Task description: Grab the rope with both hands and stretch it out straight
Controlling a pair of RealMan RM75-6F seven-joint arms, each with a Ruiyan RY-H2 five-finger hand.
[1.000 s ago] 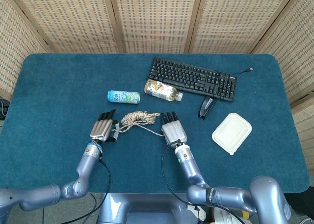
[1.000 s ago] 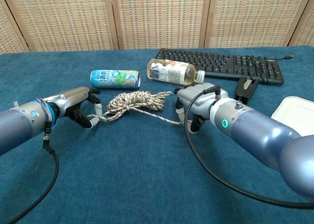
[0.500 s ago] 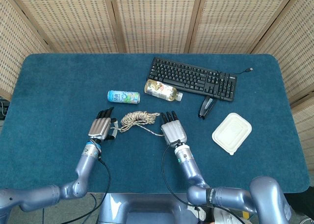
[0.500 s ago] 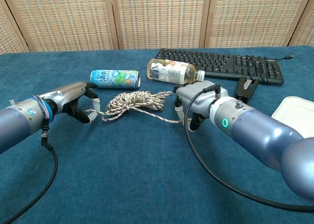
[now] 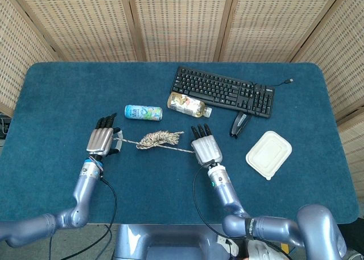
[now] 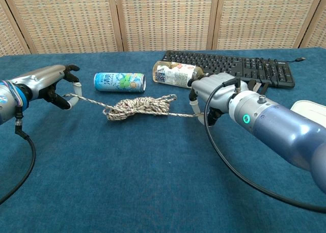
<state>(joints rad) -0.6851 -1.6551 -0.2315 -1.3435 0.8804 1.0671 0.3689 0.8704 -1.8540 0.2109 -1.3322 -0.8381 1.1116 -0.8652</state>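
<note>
A speckled beige rope (image 5: 160,138) (image 6: 135,105) lies on the blue table, its middle still bunched in a loose coil. From the coil one strand runs left to my left hand (image 5: 101,141) (image 6: 48,82), which pinches that end just above the cloth. Another strand runs right to my right hand (image 5: 205,148) (image 6: 215,92), which grips the other end. Both strands look taut and nearly in one line.
Behind the rope lie a light-blue can (image 5: 143,112) on its side and a drink bottle (image 5: 188,105) on its side. A black keyboard (image 5: 224,90), a black stapler (image 5: 240,124) and a white lidded box (image 5: 268,153) sit at the right.
My left hand has moved well to the left with its rope end, and my right hand slightly to the right. The coil is about as big as before, but the strands have drawn tight.
</note>
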